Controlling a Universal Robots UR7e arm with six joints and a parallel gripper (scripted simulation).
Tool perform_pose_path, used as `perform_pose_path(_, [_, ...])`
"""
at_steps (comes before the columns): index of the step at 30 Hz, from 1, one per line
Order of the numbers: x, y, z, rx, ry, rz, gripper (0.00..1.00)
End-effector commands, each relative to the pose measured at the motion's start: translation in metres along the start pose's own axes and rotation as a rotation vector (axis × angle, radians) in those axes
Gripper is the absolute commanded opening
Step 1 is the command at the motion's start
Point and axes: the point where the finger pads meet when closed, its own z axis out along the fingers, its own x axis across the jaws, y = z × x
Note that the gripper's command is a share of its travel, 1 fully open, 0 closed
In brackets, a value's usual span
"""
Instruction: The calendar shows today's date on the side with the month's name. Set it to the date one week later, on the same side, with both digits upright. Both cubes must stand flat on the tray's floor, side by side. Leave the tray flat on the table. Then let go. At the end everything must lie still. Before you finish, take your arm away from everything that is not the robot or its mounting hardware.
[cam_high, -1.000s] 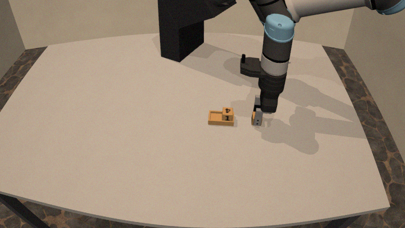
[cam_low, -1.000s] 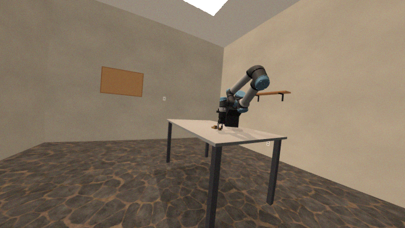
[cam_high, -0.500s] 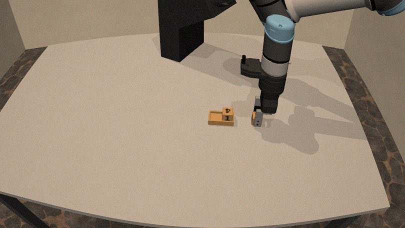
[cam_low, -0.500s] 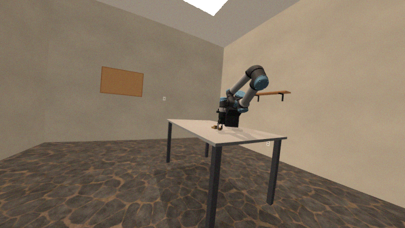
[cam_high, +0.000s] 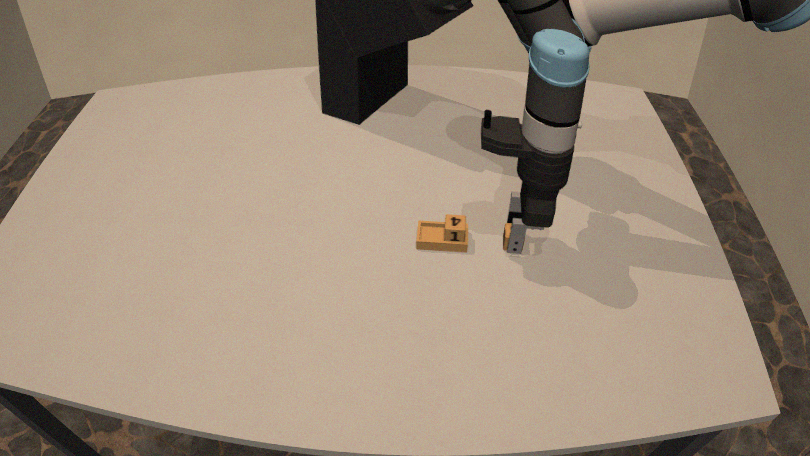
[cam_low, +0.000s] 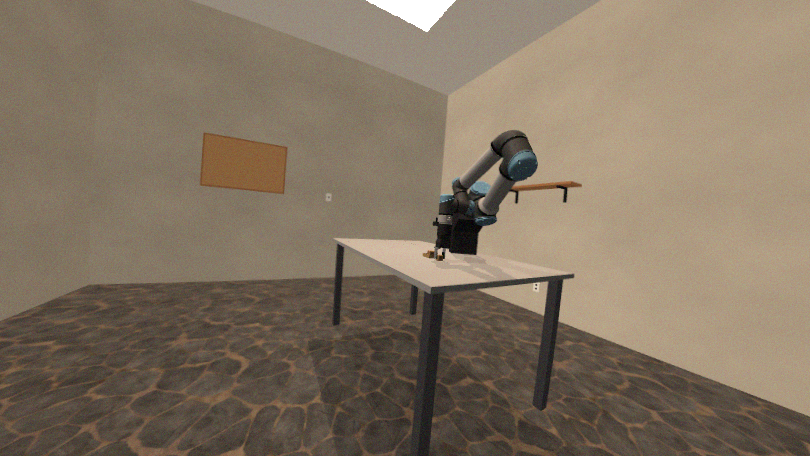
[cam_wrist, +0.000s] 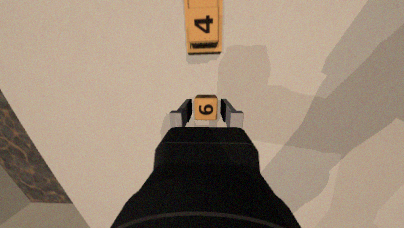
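The orange tray (cam_high: 442, 236) lies flat on the table. One orange cube (cam_high: 455, 227) stands in its right half, with 4 on top and 1 on the front; the tray's left half is empty. It also shows at the top of the wrist view (cam_wrist: 203, 24). A second orange cube (cam_wrist: 205, 107) with 6 on top rests on the table right of the tray. My gripper (cam_wrist: 206, 106) is down around this cube, fingers open on either side with small gaps. In the top view the near finger (cam_high: 516, 237) hides most of that cube (cam_high: 507, 236).
The arm's black base block (cam_high: 362, 53) stands at the back of the table. The arm (cam_low: 481, 186) reaches down from the right. Table edges are far from the tray.
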Motion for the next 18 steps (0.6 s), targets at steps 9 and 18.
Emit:
perform_pose_path(9, [-0.0012,-0.0001,0.0001,0.000,0.000,-0.001,0.87])
perform_pose_path(18, [-0.0012,-0.0001,0.0001,0.000,0.000,-0.001,0.57])
